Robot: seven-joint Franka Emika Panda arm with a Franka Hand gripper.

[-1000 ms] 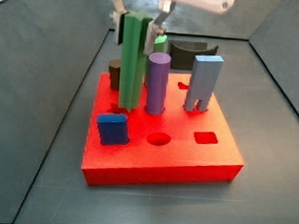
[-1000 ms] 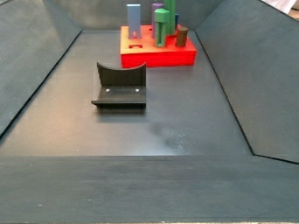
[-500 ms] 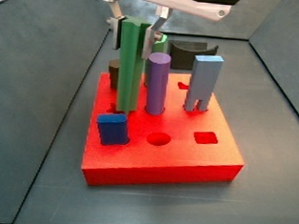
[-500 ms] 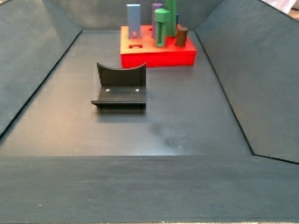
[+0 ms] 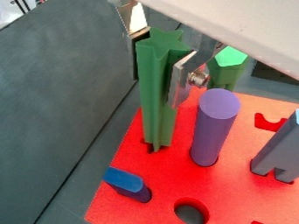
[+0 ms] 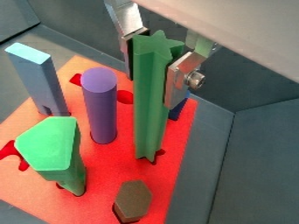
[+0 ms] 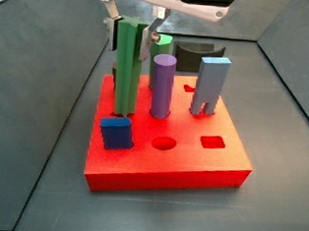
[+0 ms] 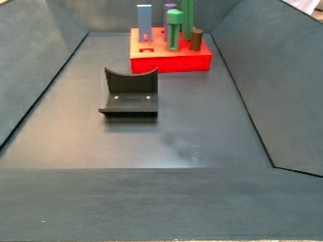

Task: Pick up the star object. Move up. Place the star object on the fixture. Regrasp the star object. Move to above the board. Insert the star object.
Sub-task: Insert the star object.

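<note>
The star object (image 7: 127,71), a long green prism, is held upright over the red board (image 7: 181,163) at its left side. Its foot is just over a cut-out, as both wrist views show (image 5: 158,96) (image 6: 149,96). My gripper (image 7: 133,21) is right above it, with the silver fingers on either side of the star's top end (image 5: 160,57) (image 6: 152,66). The jaws are closed on the star. The black fixture (image 8: 128,95) stands empty on the floor in front of the board (image 8: 177,62).
On the board stand a purple cylinder (image 7: 162,84), a grey-blue arch block (image 7: 212,84), a short blue block (image 7: 115,132) and a tall green block (image 6: 52,149). A round hole (image 7: 163,144) and a square hole (image 7: 212,143) lie near the front. Grey walls enclose the floor.
My gripper has moved a little to the left with the star object. The star has stayed in the gripper, slightly lower than before.
</note>
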